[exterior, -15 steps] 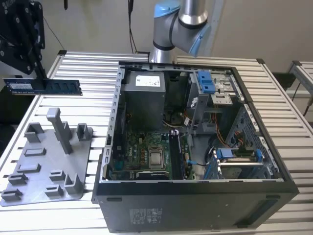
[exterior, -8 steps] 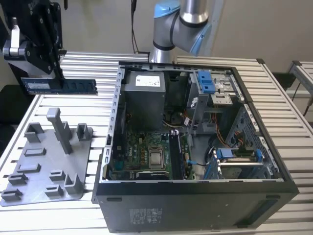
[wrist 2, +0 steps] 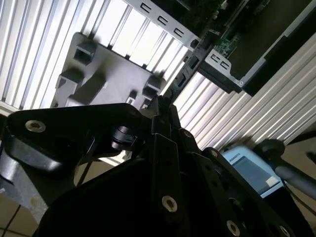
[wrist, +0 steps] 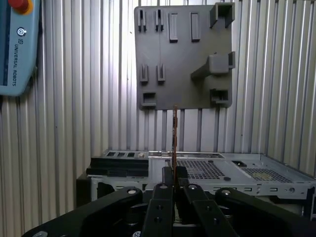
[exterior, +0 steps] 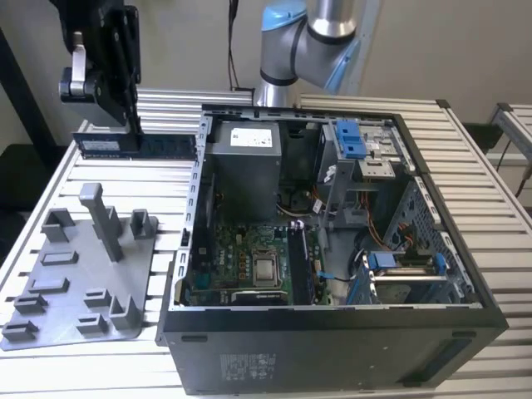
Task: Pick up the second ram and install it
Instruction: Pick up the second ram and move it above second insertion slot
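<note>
Gripper (exterior: 131, 123) clamped on second ram (exterior: 158, 146), held level over worktop's (exterior: 100, 172) far edge, just beside open computer case (exterior: 332, 353).

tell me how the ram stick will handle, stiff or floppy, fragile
Probably stiff: the ram stick juts level from the pincer without sagging. Likely light, being a thin strip edge-on in the first wrist view. Probably fragile: bare chips line its face.

Exterior view: looks down at an angle from mid distance onto an open computer case (exterior: 332, 349) and, at the exterior view's left, a grey fixture plate (exterior: 79, 274), both on a slatted table (exterior: 490, 191). First wrist view: faces straight down past the gripper (wrist: 174, 173) from high above. Second wrist view: tilted, close behind the gripper's black linkage. Both wrist views share the plate and the case.
</note>
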You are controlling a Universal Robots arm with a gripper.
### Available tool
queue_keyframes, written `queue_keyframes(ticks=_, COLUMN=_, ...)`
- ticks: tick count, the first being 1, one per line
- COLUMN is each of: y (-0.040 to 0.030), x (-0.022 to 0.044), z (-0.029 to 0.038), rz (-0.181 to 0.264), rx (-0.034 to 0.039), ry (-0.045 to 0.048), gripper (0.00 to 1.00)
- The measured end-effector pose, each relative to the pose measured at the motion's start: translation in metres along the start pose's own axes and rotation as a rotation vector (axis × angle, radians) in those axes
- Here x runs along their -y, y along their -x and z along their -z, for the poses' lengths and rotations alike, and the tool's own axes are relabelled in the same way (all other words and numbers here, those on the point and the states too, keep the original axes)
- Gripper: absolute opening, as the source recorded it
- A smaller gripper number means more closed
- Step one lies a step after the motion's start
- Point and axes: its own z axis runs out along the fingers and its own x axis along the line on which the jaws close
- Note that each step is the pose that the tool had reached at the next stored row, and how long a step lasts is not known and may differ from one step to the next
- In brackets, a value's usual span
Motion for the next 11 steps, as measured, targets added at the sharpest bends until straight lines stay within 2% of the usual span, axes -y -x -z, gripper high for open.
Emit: queue_keyframes(ticks=11, y=0.0013, x=0.0503, z=0.0007, rz=0.0, rx=0.0, ry=0.0, gripper=0.14)
